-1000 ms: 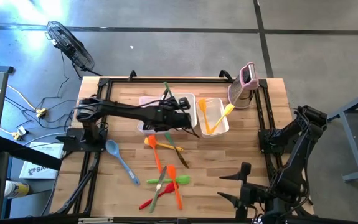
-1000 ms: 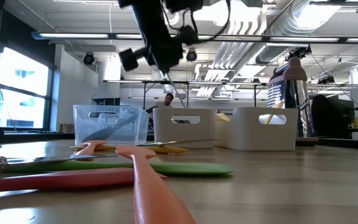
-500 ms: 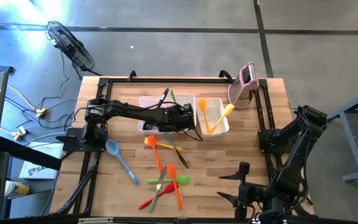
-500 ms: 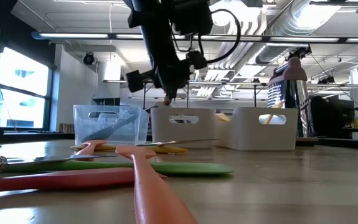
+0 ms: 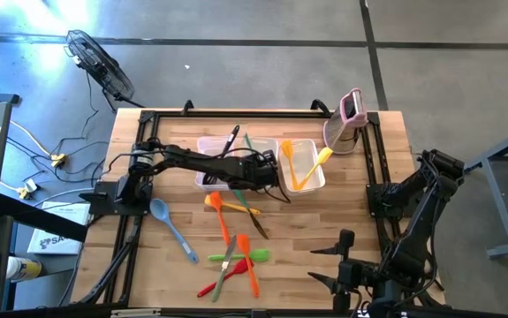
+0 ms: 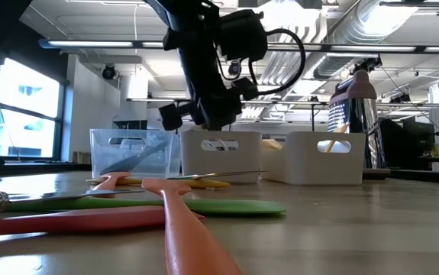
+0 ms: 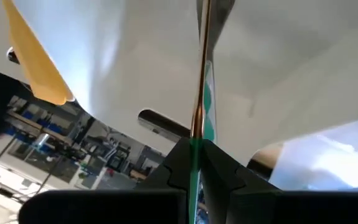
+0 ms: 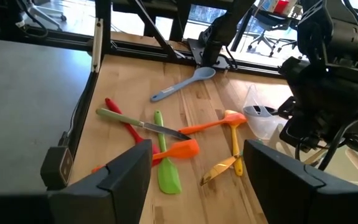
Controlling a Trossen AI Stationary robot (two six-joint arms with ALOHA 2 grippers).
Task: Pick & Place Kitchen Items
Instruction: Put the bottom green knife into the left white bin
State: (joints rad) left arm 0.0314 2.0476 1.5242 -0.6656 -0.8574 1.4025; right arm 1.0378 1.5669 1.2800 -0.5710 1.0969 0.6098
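Note:
My left gripper [image 5: 259, 161] hangs just over the middle white tub [image 5: 265, 141] and is shut on a slim utensil with a green and copper-coloured shaft [image 7: 197, 106]. In the low view the gripper [image 6: 204, 118] is right above that tub [image 6: 223, 156]. A dark-handled utensil [image 5: 232, 140] leans in the tub beside it. The right tub [image 5: 314, 177] holds yellow utensils [image 5: 322, 157]. Several loose utensils lie flat on the table: blue spoon [image 5: 172, 228], orange spatula [image 5: 221, 212], green turner [image 5: 255, 256], red one [image 5: 208, 287]. My right gripper [image 8: 200, 180] is open and empty by the near right edge. My left gripper pinches the slim shaft [image 7: 195, 146] between its two fingers. The shaft runs on straight past the fingertips, along the fingers. Its free end [image 5: 247, 141] slants down into the middle tub, clear of the table. Which end of the utensil the fingers have is hidden by the gripper.
A clear tub [image 5: 206, 146] stands left of the middle one. A pink-and-white upright gadget [image 5: 349, 119] stands at the far right corner. Black rails [image 5: 373, 168] run along the table's sides. The wood between the loose utensils and my right arm is bare.
My left gripper has come down toward the middle tub and a little toward the table's right edge, carrying the slim utensil. The utensil's free end has swung rightward into the tub. The loose utensils have stayed put.

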